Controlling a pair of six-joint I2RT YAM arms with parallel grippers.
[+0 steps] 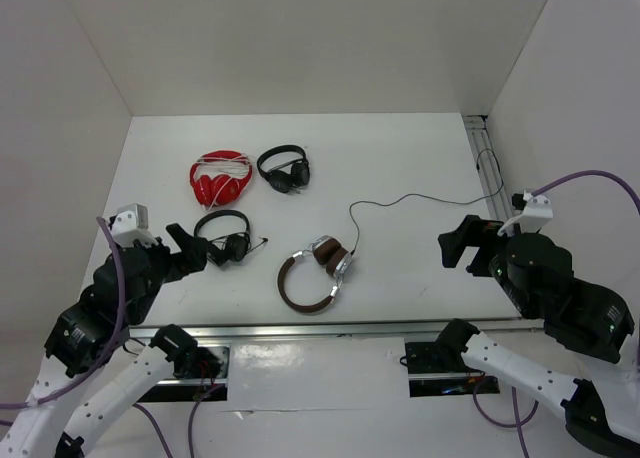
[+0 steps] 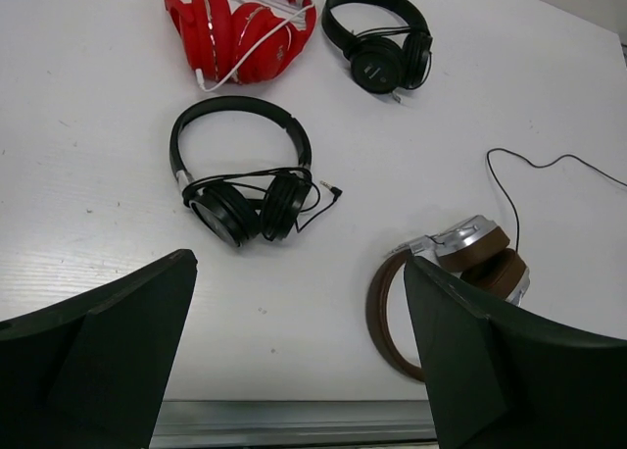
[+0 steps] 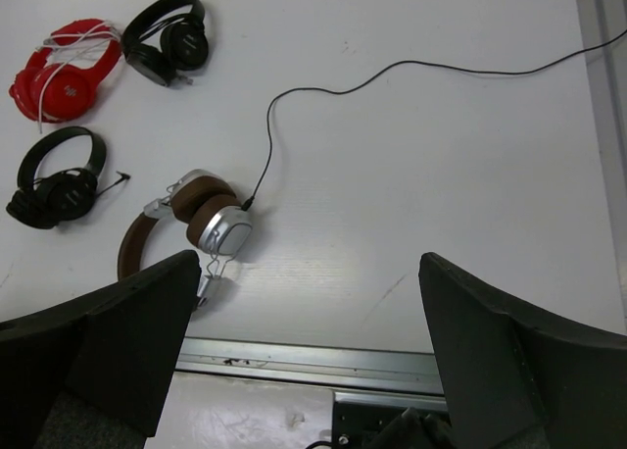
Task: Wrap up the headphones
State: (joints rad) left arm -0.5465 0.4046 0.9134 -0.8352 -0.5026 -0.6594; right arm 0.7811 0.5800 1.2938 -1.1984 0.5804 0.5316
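The left end effector hovers over the left part of the table, its two fingers set wide apart and holding nothing (its wrist view shows bare table between them). Just beyond its fingertips lies a small black pair with its own cord bundled around the earcups and the plug poking out to the right. Farther back sits a red pair bound with a white cord, and just to its right a second black pair.

The headphones lie flat near the table's front edge, roughly midway between the two arms and touched by neither. The brown headband curves toward the front-left, and the silver-and-brown earcups are folded together at the back-right end. The cable is not wound. It leaves the earcups, rises toward the back, bends right and trails loosely across the table to the metal rail along the right edge, where it makes a small loop.

The right end effector hangs above the right side of the table, near the cable's far stretch but not touching it. Its fingers are also spread wide and empty.
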